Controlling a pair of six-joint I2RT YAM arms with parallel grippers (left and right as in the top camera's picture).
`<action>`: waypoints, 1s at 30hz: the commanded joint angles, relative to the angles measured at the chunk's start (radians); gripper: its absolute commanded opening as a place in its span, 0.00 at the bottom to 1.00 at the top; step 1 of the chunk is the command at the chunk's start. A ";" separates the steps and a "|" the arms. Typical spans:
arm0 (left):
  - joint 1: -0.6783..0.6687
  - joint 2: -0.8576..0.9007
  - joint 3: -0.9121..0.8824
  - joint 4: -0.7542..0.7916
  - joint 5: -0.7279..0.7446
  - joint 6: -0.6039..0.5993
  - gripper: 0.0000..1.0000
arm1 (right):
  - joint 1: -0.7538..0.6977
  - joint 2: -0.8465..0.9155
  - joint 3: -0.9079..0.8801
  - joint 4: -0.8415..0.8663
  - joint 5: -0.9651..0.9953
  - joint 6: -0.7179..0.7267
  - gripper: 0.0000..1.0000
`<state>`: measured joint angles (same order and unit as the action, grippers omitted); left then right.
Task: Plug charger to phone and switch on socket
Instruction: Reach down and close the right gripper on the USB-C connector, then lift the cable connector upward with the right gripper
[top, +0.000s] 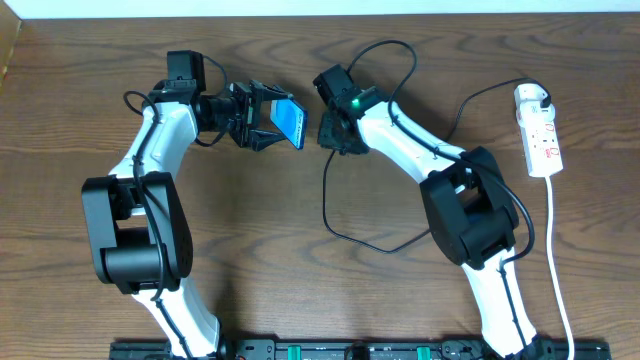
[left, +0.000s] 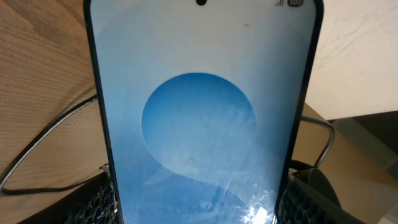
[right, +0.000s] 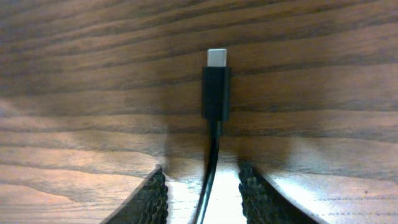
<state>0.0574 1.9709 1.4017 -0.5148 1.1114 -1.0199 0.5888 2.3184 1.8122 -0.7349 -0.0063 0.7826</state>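
1. Status, right jaws: partly open, straddling the charger (right: 216, 93) cable just behind its connector. Gaps show on both sides, so no pinch yet. Metal tip points away from the wrist, bench (right: 74, 62) behind it.
2. Left jaws: clamped on the phone (left: 199, 124) by its long edges, screen lit, held up off the bench next to the right wrist.
3. Socket (top: 538, 135): well apart near the right edge, untouched, white plug looks seated at its far end.
4. Step, my read: grabbing the connector, pre-plug.
5. Next needs a firm pinch, then the tip squared to the phone's port, which isn't visible here. Switch last.
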 joint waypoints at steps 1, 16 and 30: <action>0.005 -0.028 0.005 0.004 0.026 0.014 0.63 | 0.013 0.038 0.012 -0.003 0.057 0.017 0.17; 0.005 -0.028 0.005 0.004 0.028 0.014 0.62 | -0.099 0.038 0.092 -0.222 -0.039 -0.406 0.01; 0.005 -0.028 0.005 0.004 0.028 0.014 0.62 | -0.147 0.038 0.052 -0.267 -0.083 -0.578 0.01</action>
<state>0.0574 1.9709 1.4017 -0.5148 1.1114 -1.0199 0.4446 2.3390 1.8732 -1.0069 -0.0792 0.2455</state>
